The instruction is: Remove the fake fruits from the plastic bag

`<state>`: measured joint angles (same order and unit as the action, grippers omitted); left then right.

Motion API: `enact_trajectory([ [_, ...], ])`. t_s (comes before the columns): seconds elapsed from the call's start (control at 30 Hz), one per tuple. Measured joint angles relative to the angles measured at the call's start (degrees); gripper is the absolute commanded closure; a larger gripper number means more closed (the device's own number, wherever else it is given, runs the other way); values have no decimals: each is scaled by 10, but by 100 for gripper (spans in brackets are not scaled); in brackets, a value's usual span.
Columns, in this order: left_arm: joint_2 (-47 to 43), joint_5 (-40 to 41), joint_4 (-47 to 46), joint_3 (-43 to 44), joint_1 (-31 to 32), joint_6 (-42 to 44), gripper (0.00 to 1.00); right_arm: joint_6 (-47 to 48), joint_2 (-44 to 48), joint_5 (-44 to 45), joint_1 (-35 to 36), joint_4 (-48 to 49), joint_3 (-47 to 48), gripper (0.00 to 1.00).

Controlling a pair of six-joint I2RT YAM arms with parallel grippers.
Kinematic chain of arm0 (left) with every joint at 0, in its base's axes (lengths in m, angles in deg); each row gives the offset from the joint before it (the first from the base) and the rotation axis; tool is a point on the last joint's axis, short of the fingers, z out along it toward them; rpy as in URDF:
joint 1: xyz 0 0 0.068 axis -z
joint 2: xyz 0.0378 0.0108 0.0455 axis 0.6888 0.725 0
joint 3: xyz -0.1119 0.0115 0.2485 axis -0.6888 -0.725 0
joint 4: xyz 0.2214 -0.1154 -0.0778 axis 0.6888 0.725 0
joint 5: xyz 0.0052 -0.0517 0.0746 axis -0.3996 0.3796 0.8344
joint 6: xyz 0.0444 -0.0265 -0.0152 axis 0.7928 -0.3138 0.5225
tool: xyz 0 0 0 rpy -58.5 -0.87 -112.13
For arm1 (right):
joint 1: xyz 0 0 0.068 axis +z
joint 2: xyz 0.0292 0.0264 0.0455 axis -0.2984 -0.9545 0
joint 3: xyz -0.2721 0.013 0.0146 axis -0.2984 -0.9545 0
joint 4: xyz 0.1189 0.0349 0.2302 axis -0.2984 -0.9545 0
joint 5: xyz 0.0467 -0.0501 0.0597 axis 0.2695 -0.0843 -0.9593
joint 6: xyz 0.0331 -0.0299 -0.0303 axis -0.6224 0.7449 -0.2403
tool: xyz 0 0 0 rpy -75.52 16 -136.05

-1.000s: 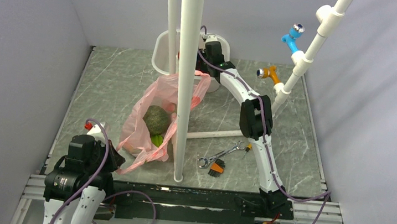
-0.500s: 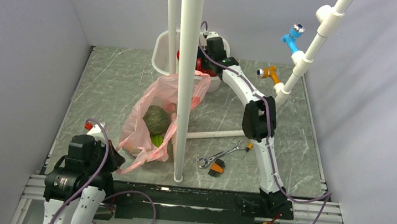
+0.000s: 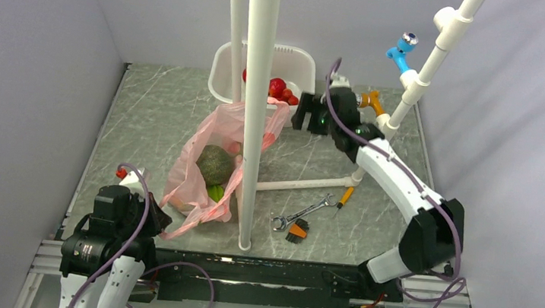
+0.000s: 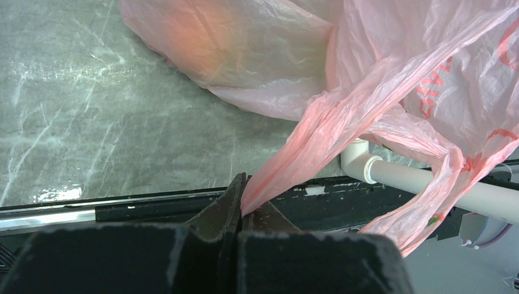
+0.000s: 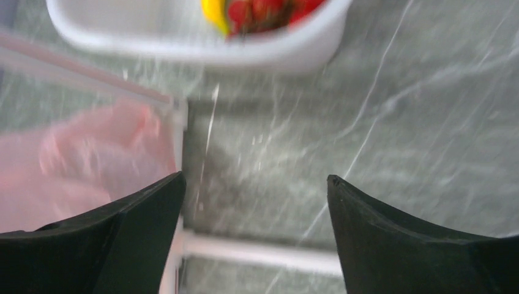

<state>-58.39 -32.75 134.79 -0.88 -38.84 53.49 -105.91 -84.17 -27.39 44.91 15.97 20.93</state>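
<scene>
a: where were your grippers?
b: your left gripper (image 4: 240,184) was clamped on a twisted strand of the plastic bag (image 3: 195,173). your right gripper (image 5: 256,184) hung empty near the white tub (image 3: 295,52), jaws wide apart.
a: and the fruits?
b: red pieces (image 3: 280,90) and a banana (image 5: 214,11) lay in the tub. the dull-green ball (image 3: 215,165) and a green piece (image 3: 215,192) sat in the bag.

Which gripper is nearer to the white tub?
Right. The right gripper hangs open beside the white tub; the left gripper sits at the table's near edge, shut on the plastic bag.
</scene>
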Motion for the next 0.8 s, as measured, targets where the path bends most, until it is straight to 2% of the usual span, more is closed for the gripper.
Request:
enact_trajectory([
  [0.17,-1,0,0,0,0,0,100,-17,80,-59,39,16,-169,30],
  [0.27,-2,0,0,0,0,0,100,-16,171,-106,70,24,-267,35],
  [0.4,-2,-1,0,0,0,0,100,-10,309,-170,97,40,-332,34],
  [0.5,-2,-1,0,0,0,0,100,-17,369,-226,122,94,-337,44],
  [0.63,-1,-1,0,0,0,0,100,-54,343,-286,157,211,-320,51],
  [0.8,-1,-1,0,0,0,0,100,-42,202,-288,229,284,-229,60],
])
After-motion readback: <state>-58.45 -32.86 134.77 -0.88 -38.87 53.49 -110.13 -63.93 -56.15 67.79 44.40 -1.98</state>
